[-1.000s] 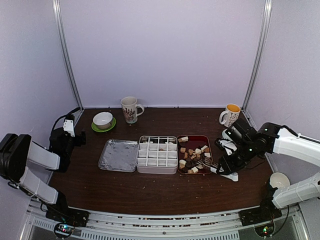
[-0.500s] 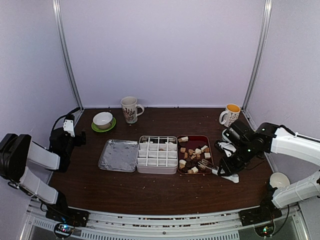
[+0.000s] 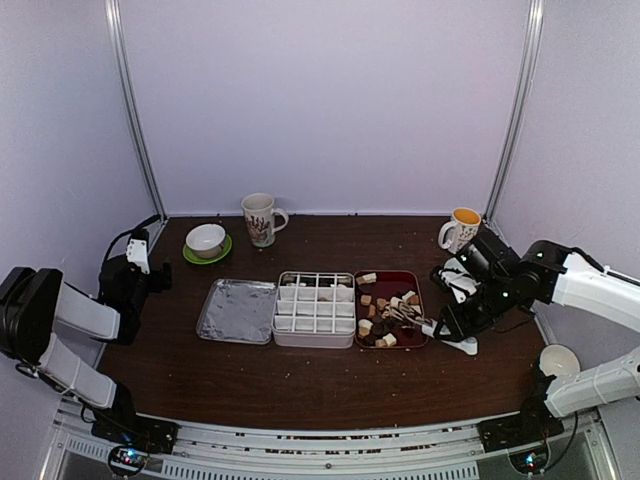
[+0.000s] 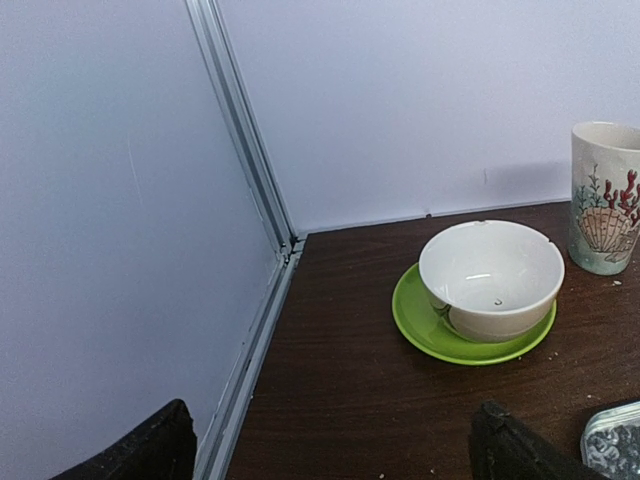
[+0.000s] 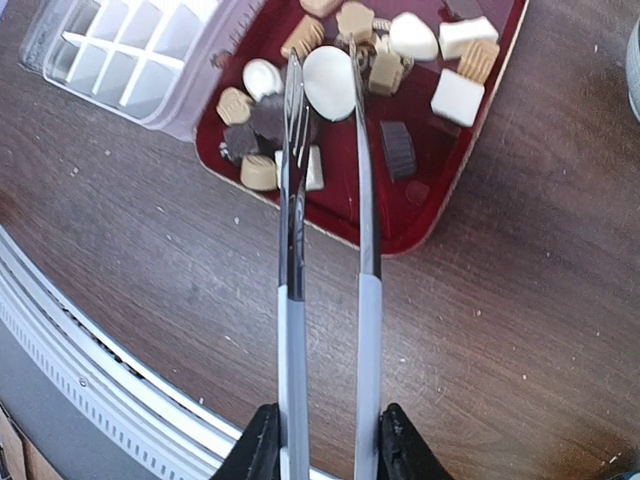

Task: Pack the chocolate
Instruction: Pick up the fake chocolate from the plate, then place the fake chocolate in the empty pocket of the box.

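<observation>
The chocolate (image 5: 400,60), small tan, white and dark pieces, lies in a dark red tray (image 5: 400,235); the top view shows the same chocolate (image 3: 385,315) and tray (image 3: 393,281). My right gripper (image 5: 325,442) is shut on metal tongs (image 5: 292,250) that reach over the tray's near edge. A round white chocolate (image 5: 328,82) sits pinched between the tong tips. From above, the right gripper (image 3: 450,332) is just right of the tray. My left gripper (image 4: 335,462) is open and holds nothing, far left of the table (image 3: 140,265).
A white gridded box (image 3: 315,305) stands left of the tray, its foil-lined lid (image 3: 238,310) beside it. A white bowl on a green saucer (image 4: 490,280) and a shell mug (image 3: 260,218) are at the back left. A yellow-filled mug (image 3: 462,230) is back right, a white cup (image 3: 558,358) behind the right gripper.
The right arm has pushed the tongs farther over the tray, and the tongs have narrowed onto the round white piece. The left arm has not moved.
</observation>
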You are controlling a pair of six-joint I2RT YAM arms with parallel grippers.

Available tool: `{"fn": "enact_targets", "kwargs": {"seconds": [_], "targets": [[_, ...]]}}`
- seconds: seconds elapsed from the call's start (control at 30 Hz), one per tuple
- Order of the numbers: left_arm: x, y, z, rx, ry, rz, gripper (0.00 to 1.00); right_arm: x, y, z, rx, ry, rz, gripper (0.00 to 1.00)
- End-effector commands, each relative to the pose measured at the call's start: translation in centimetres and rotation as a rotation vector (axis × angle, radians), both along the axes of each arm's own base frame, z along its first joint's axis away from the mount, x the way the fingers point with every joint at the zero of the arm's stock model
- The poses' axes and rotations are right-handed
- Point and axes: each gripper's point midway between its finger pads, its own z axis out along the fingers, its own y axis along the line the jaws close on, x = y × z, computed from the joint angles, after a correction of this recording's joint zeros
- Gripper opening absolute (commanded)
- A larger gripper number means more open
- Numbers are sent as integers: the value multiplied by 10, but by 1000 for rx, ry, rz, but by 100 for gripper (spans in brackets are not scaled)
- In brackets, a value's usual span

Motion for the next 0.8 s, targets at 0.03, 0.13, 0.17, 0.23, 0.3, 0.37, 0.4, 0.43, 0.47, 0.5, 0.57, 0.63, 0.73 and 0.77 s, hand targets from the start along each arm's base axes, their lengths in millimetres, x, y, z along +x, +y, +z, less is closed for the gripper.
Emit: {"fn": "enact_targets", "kwargs": {"seconds": [0.03, 0.13, 0.17, 0.23, 0.3, 0.37, 0.4, 0.43, 0.47, 0.5, 0.57, 0.63, 0.73, 0.77], "targets": [[2, 4, 16, -9, -57, 17, 98, 20, 23, 39, 125, -126, 35, 20], [2, 5, 16, -10, -56, 18, 98, 22, 33, 51, 179, -146, 55, 20], [2, 5, 16, -9, -56, 18, 98, 23, 35, 53, 194, -152, 59, 20], [2, 4, 15, -9, -55, 17, 98, 24, 42, 60, 230, -164, 66, 19], [2, 5, 16, -9, -57, 18, 98, 25, 48, 66, 271, -176, 73, 19], [2, 4, 16, -9, -58, 17, 98, 26, 57, 71, 317, -191, 83, 19], [2, 4, 16, -10, -57, 17, 98, 26, 61, 73, 341, -198, 88, 19], [2, 5, 16, -9, -58, 18, 98, 27, 66, 75, 361, -203, 93, 18], [2, 5, 16, -9, -58, 18, 98, 30, 73, 78, 386, -214, 101, 18], [2, 5, 16, -10, -58, 18, 98, 31, 78, 79, 400, -215, 108, 18], [2, 5, 15, -9, -55, 18, 98, 33, 90, 77, 411, -212, 127, 18], [2, 5, 16, -10, -58, 18, 98, 35, 100, 78, 418, -216, 147, 18], [2, 5, 16, -9, -58, 18, 98, 38, 113, 76, 425, -220, 174, 18], [2, 5, 16, -9, -58, 18, 98, 38, 117, 75, 428, -220, 184, 18]]}}
